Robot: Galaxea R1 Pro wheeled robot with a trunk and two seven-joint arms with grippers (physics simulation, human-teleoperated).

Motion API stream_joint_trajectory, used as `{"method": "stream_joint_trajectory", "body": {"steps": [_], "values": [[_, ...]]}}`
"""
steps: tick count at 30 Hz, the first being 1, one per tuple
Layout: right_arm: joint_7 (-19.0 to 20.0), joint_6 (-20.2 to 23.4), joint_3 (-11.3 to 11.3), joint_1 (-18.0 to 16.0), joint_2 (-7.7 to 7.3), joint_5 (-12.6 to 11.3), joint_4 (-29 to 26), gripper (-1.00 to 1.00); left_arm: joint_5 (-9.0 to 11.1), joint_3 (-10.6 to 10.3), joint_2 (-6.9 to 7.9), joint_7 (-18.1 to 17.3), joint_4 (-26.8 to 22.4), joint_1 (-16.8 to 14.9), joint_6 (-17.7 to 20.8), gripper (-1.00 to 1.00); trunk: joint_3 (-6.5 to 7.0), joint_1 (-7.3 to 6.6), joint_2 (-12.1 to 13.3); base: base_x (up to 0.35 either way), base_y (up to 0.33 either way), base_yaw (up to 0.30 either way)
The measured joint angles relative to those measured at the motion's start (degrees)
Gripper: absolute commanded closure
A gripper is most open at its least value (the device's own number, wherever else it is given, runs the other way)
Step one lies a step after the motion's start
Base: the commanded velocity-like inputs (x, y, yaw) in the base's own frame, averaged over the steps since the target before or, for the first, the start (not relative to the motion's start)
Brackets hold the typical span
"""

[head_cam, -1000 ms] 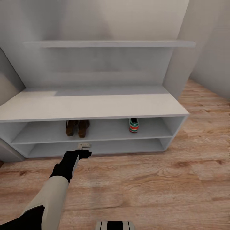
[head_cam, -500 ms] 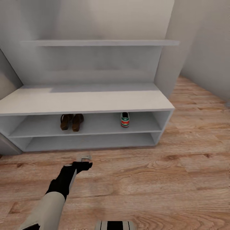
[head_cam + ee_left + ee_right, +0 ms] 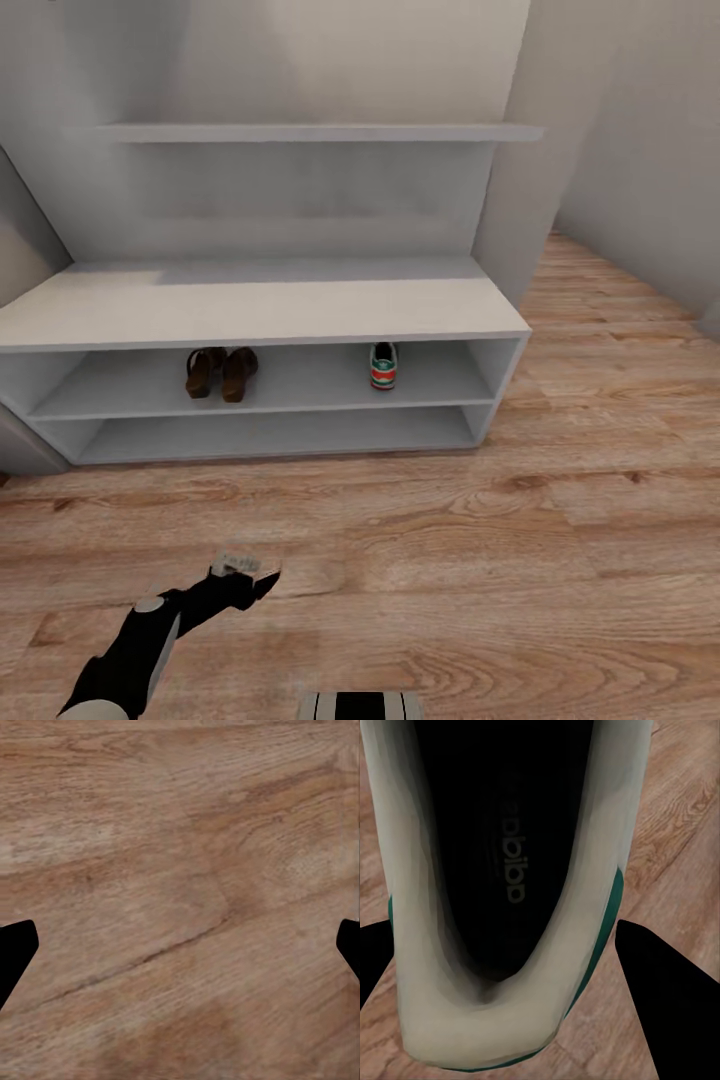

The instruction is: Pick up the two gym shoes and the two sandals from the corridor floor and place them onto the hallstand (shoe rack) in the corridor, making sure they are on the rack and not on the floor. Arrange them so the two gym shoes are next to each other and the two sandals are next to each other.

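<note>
Two sandals are seen side by side on the upper open shelf of the hallstand, toward its left end. One gym shoe is seen on the same shelf, well apart from them, toward the right. A second gym shoe is seen in the right wrist view, close up, with its dark inside and white rim showing (a bit of green is at its edge). So two sandals and two gym shoes are counted.

The left pincer is held low over the corridor floor, in front of the hallstand. It is spread wide and nothing is held in it; bare floor is seen between its black fingers.

The right pincer has its dark fingers on either side of the second gym shoe, and the shoe is gripped
</note>
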Motion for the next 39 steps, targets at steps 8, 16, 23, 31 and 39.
{"method": "stream_joint_trajectory", "body": {"steps": [8,16,23,31,39], "values": [[0.1,0.0,0.0,0.0,0.19,0.0,0.2,1.00,5.2,0.1,4.47,-12.0,0.6,7.2,-10.5,-1.00,0.00,0.00,0.0,-0.004,-0.002,0.000],[0.0,-0.1,0.0,0.0,1.63,2.9,0.2,1.00,16.0,1.3,7.94,-21.4,0.8,13.4,-18.7,-1.00,0.00,0.00,0.0,0.000,0.000,0.000],[-0.1,-0.1,0.0,0.0,2.68,3.3,-0.2,1.00,16.6,1.3,7.70,-21.7,0.8,13.7,-18.8,-1.00,0.00,0.00,0.0,0.000,0.000,0.000],[-0.2,-0.1,-0.1,0.0,4.94,3.3,-1.7,1.00,16.7,1.4,7.73,-21.7,0.7,13.7,-18.8,-1.00,0.00,0.00,0.0,-0.003,-0.001,0.000],[-0.1,-0.1,-0.1,0.0,5.16,3.3,-2.0,1.00,16.9,1.4,7.76,-21.6,0.7,13.7,-18.7,-1.00,0.00,0.02,0.0,-0.171,-0.109,0.000]]}}
